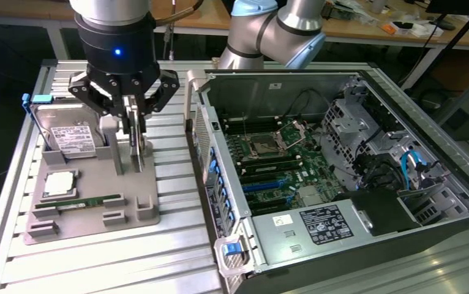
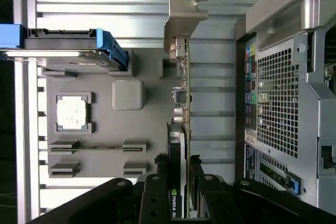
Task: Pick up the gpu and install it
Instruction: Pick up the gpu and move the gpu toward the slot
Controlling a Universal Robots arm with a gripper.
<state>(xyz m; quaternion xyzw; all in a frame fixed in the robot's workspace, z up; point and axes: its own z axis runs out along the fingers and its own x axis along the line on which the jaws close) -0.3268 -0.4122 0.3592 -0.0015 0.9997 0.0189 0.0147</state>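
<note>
The gpu (image 1: 137,146) hangs on edge above the grey parts holder (image 1: 95,214), a thin dark card. In the wrist view the gpu (image 2: 181,103) runs away from the camera, with its silvery bracket (image 2: 181,19) at the far end. My gripper (image 1: 134,119) hangs straight down over it, one black finger against each face of the card. The wrist view shows the gripper (image 2: 178,192) with its fingers (image 2: 156,184) pinching the labelled end. The card's lower edge is clear of the holder.
The holder carries a silver hard drive (image 1: 71,138), a processor (image 1: 59,182) and a green memory stick (image 1: 79,202). The open computer case (image 1: 430,239) lies at the exterior view's right with its motherboard (image 1: 275,165) exposed. Its rear panel (image 2: 283,93) is close beside the holder.
</note>
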